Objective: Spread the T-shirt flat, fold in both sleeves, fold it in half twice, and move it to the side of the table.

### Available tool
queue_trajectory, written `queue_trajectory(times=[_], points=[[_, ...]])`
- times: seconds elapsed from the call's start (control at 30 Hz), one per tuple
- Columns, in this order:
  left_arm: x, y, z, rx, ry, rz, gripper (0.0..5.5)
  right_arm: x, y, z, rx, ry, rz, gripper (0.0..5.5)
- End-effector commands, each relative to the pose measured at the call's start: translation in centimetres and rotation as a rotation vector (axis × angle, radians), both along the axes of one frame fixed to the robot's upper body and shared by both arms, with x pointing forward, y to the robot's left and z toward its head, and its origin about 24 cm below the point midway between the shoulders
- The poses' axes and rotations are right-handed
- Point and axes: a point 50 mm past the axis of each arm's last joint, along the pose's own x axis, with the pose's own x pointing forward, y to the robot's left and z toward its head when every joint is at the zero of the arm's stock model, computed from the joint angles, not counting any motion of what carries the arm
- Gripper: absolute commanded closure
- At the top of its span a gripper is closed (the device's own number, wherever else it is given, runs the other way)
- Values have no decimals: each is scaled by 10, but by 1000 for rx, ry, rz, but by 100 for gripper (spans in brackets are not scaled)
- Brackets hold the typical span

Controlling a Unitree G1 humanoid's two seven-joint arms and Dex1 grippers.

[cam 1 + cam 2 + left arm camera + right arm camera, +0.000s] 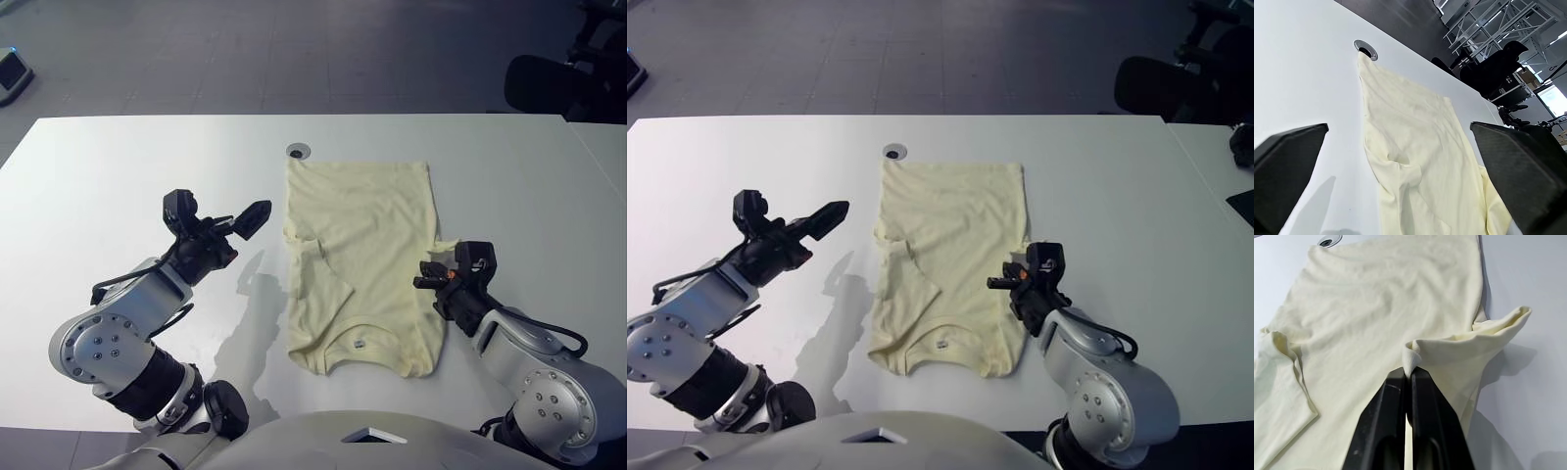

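Observation:
A pale yellow T-shirt (367, 225) lies on the white table (118, 166), collar toward me and hem toward the far side. Its left sleeve (321, 279) is folded in over the body. My right gripper (429, 274) is at the shirt's right edge, shut on a pinch of the right sleeve (1474, 340), which is lifted and bunched above the table. In the right wrist view the fingers (1386, 421) meet on the cloth. My left gripper (245, 223) hovers open above bare table just left of the shirt, holding nothing.
A round cable hole (298, 150) sits at the shirt's far left corner. A black chair (549, 83) stands beyond the table's far right corner. Bare table stretches wide on both sides of the shirt.

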Motion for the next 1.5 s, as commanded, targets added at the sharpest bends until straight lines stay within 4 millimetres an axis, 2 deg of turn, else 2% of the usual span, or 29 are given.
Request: queue_trajectory(times=[0.03, 0.13, 0.27, 0.37, 0.43, 0.5, 0.57, 0.6, 0.73, 0.9, 0.97, 1.07, 1.13, 1.3, 1.5], points=[[7, -5, 0, 5, 20, -34, 10, 5, 43, -1, 332, 16, 180, 489], [6, -5, -3, -1, 31, -32, 10, 6, 43, 0, 391, 7, 207, 437], [5, -5, -4, -7, 34, -17, 10, 9, 38, 2, 387, -4, 263, 370], [4, -4, -4, -6, 31, -10, 10, 18, 25, 14, 362, -68, 300, 317], [-1, -2, -4, 33, 32, -29, 10, 28, 1, 32, 233, -146, 315, 285], [-9, 1, -5, 130, 34, -78, 10, 34, -30, 47, -25, -174, 305, 252], [-15, 3, -4, 208, 31, -136, 10, 31, -52, 48, -214, -126, 322, 220], [-16, 4, -4, 230, 27, -165, 10, 26, -58, 47, -250, -89, 348, 202], [-33, 12, -4, 326, 27, -269, 10, 3, -64, 40, -319, 40, 573, 140], [-47, 16, -15, 506, 49, -403, 10, -3, -64, 32, -388, 51, 733, 49], [-48, 18, -22, 665, 34, -459, 10, -9, -59, 24, -454, 50, 812, 12], [-62, 25, -39, 966, -31, -674, 10, -15, -68, 13, -685, 26, 957, 12], [-72, 30, -50, 1094, -93, -830, 10, -21, -79, 3, -811, 30, 1094, 12], [-86, 24, -63, 1144, -285, -1022, 10, -35, -103, -19, -938, 16, 1368, 12], [-106, 6, -86, 1210, -534, -1190, 10, -44, -90, -32, -898, -166, 1493, 12]])
